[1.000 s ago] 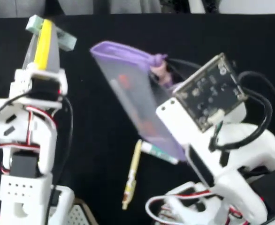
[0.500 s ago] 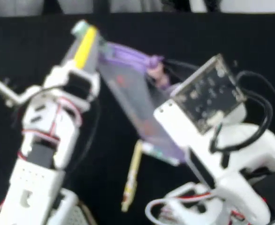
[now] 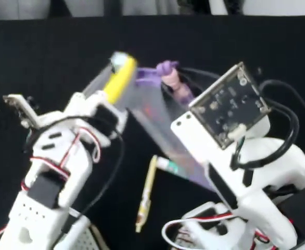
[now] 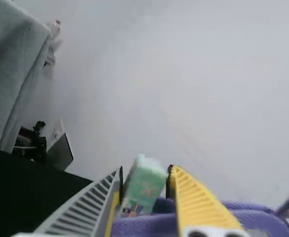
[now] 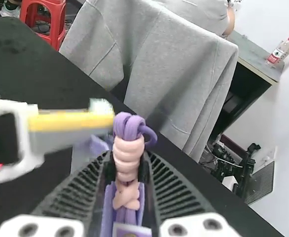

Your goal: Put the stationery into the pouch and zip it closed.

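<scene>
on the high view my left gripper (image 3: 119, 64) is raised above the black table (image 3: 64, 47) with its yellow and grey fingers opening around a small mint-green eraser (image 3: 120, 57), and the left wrist view confirms the eraser sits loosely between the two tips. the gripper is right against the upper end of the pouch (image 3: 157, 122), a translucent purple one that hangs tilted off the table, top end up toward the far side and lower end down toward the right arm's base. something orange shows through its clear side, too blurred for me to name. my right gripper (image 5: 127, 165) is clamped tight on the braided pull cord (image 5: 128, 143), purple and pink strands knotted together, and the pouch hangs from that grip. a yellow pen (image 3: 146, 192) lies flat on the table just below the pouch's lower end, apart from both grippers. a white marker (image 3: 169, 166) with a green band sits at the pouch's lower edge; i cannot tell whether it is inside or lying under it. behind the table, the right wrist view shows a grey garment (image 5: 154, 64).
</scene>
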You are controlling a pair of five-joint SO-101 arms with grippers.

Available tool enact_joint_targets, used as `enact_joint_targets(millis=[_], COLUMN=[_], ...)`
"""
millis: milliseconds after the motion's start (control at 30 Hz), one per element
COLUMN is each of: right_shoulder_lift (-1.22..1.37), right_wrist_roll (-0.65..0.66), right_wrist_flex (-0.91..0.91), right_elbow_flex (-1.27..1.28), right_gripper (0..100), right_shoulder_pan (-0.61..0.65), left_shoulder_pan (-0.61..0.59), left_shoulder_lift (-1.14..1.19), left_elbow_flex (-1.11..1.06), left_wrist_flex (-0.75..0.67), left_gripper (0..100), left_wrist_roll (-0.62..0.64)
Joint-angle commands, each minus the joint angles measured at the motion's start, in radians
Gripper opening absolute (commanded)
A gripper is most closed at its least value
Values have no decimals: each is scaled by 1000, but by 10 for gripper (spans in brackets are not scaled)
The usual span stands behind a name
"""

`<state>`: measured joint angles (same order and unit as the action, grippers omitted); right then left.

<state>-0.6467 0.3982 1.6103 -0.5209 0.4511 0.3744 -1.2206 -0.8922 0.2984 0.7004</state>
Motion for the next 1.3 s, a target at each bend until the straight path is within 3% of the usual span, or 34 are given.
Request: enact_joint_targets(millis=[0,133,467,667,867,1067,1267], right_shoulder_lift=[-15,-15,-13,-15,-15,-15,-15], right_wrist_roll=[8,8,9,6,8,9,9], right_wrist_flex=[0,0,-37,-106,-269,-311,-351], right_elbow_flex=[-36,-36,-31,42,205,214,214], right_gripper=[11,11,11,11,11,11,11], right_shoulder_pan=[5,5,-175,-238,-334,-468,-611], left_shoulder_pan=[93,16,-387,-429,-323,-59,140], left_shoulder_lift=[-21,-26,-21,61,276,489,773], left_elbow_flex=[197,283,383,374,357,209,213], left_wrist_flex=[190,232,244,511,707,586,543], left_gripper=[189,189,189,188,188,189,214], left_wrist_roll=[-97,-109,-106,-118,-250,-463,-474])
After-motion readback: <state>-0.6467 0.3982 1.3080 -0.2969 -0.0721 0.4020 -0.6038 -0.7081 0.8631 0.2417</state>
